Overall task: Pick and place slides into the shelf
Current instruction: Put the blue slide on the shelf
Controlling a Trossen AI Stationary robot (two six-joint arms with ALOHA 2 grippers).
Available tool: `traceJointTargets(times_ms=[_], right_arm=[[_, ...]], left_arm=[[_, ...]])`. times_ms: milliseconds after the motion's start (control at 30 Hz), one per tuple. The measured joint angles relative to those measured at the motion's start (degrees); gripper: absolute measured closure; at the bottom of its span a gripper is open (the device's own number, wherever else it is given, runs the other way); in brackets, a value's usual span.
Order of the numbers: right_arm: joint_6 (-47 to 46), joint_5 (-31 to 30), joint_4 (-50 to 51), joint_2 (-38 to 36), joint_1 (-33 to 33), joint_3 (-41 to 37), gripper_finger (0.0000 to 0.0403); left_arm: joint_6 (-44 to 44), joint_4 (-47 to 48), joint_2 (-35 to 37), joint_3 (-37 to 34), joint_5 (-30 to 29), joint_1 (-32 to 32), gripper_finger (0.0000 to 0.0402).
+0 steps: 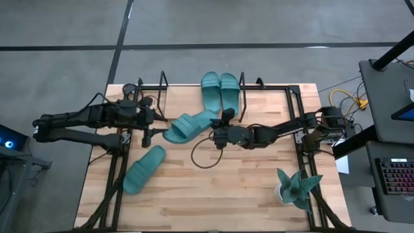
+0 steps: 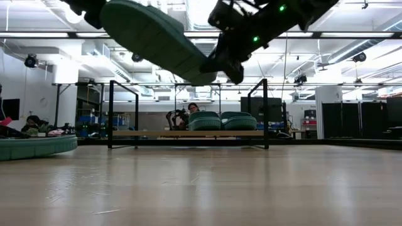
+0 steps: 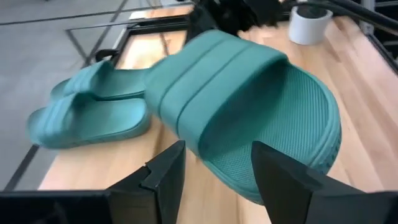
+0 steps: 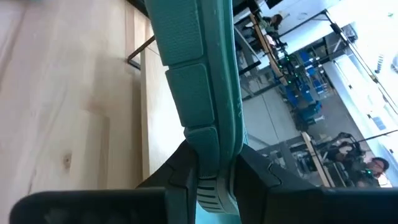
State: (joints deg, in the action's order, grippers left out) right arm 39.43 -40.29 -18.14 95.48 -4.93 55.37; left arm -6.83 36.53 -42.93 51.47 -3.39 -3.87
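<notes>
High view: I see a slide held off the table between my two arms, its long axis running from the left gripper up and right toward the right gripper. The right gripper pinches the slide's right end; in its wrist view the fingers are clamped narrow on the sole's edge. The left gripper sits just left of the slide's other end, and its wrist view shows the fingers spread to either side of the rounded sole end without touching it yet. So the left arm is nearer the free end, and I judge the handover turns on its jaws closing squarely over that end.

Two slides already lie side by side on the shelf, right of its middle, leaving the left part bare. A fourth slide lies on the table near left, angled.

From the low view I can't tell how high the held slide hangs over the shelf rods, and the left fingertips are cut off there.
</notes>
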Motion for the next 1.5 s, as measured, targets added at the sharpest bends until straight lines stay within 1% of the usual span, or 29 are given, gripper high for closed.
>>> traceJointTargets(times_ms=[133, 233, 367, 467, 533, 700, 767, 900, 1133, 1233, 1367, 1500], right_arm=[[-1.2, -1.8, 4.1, -3.7, 0.1, -1.3, 0.0339], [-4.1, -1.8, 8.2, -6.9, 0.1, -2.6, 0.0339], [-8.1, -1.8, 13.4, -11.4, 0.0, -4.3, 0.0338], [-9.6, -1.3, 14.1, -14.6, 0.0, -6.7, 0.0338], [-9.6, 0.1, 13.9, -16.9, 0.0, -8.5, 0.0338], [-12.3, 3.2, 13.2, -20.3, -0.1, -11.1, 0.0338], [-12.2, 3.2, 13.2, -20.5, -0.1, -11.4, 0.0338], [-10.7, 3.2, 13.1, -20.1, 0.0, -11.5, 0.0338], [-10.5, 3.2, 13.2, -18.9, 0.0, -11.5, 0.0337], [-10.3, 3.2, 13.8, -18.7, 0.0, -11.6, 0.0337], [-10.3, 3.2, 13.3, -18.8, 0.0, -11.6, 0.0337], [-10.3, 3.2, 13.4, -18.8, 0.0, -11.6, 0.0337]], left_arm=[[-2.2, 0.1, -2.1, 1.4, -0.3, 2.0, 0.0242], [-4.6, 0.1, -3.2, 3.5, -1.8, 3.5, 0.0242], [-10.8, 0.0, -4.7, 5.6, -3.6, 5.8, 0.0243], [-14.9, -0.1, -7.1, 6.4, -5.3, 8.5, 0.0243], [-18.3, 0.0, -9.1, 6.6, -8.5, 10.5, 0.0243], [-27.7, -0.8, -14.8, 7.6, -23.9, 14.9, 0.0242], [-29.6, -2.7, -16.7, 8.5, -27.0, 15.5, 0.0238], [-29.8, -4.2, -18.5, 10.9, -27.4, 15.7, 0.0217], [-29.5, -5.2, -18.9, 12.9, -27.4, 15.6, 0.0147], [-29.5, -5.4, -19.1, 12.9, -27.2, 15.6, 0.0125], [-29.4, -6.8, -20.2, 12.8, -26.7, 15.7, 0.0116], [-29.3, -8.6, -23.2, 12.8, -25.6, 15.7, 0.0116]])
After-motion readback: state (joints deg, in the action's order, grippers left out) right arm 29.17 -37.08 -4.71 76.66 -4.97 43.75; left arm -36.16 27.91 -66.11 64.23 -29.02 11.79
